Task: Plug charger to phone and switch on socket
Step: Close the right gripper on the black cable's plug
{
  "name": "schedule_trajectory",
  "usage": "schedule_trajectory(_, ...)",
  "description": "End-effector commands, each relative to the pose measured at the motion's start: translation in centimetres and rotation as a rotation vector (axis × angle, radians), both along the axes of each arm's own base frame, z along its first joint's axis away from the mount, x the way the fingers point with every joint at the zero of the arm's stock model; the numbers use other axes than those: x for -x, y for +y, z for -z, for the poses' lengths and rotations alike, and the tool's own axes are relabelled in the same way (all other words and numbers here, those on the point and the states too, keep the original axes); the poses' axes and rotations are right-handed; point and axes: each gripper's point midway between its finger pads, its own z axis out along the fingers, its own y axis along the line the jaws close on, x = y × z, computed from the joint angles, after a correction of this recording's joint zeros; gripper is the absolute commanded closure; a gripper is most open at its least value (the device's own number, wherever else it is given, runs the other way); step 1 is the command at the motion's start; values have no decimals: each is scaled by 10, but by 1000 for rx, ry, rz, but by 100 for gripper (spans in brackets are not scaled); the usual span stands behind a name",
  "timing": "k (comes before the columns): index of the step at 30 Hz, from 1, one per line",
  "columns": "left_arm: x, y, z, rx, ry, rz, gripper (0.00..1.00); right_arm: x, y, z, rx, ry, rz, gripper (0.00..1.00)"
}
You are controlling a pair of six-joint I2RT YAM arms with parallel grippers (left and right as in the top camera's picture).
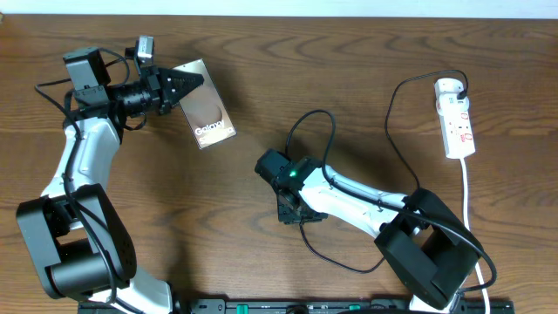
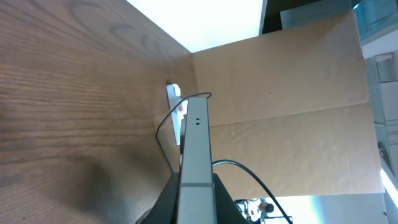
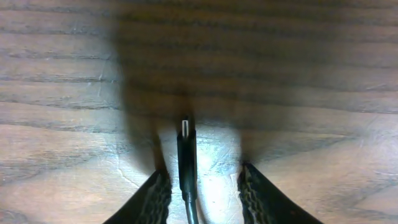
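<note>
The left end effector [image 1: 190, 85] is clenched on the phone [image 1: 212, 118] at the left of the desk [image 1: 349, 52]. The right end effector [image 3: 202, 177] stands released around the charger [image 3: 186, 146] tip. Plugging in and switching on the socket [image 1: 457, 122] are not yet done.

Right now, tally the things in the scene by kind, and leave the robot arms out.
phone: 1
charger cable: 1
power strip: 1
Total: 3
</note>
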Motion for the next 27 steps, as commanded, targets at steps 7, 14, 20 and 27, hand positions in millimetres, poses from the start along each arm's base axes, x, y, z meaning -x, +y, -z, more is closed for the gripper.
schedule_trajectory(7, 6, -3, -6, 26, -12, 37, 93, -1, -5, 5, 21, -4, 15, 76)
schedule_trajectory(14, 6, -3, -6, 26, -12, 37, 93, -2, -4, 5, 20, -5, 15, 79)
schedule_trajectory(20, 6, -3, -6, 26, -12, 37, 93, -5, -3, 5, 11, -14, 17, 75)
schedule_trajectory(27, 6, -3, -6, 26, -12, 37, 93, -4, -5, 5, 11, -3, 27, 80)
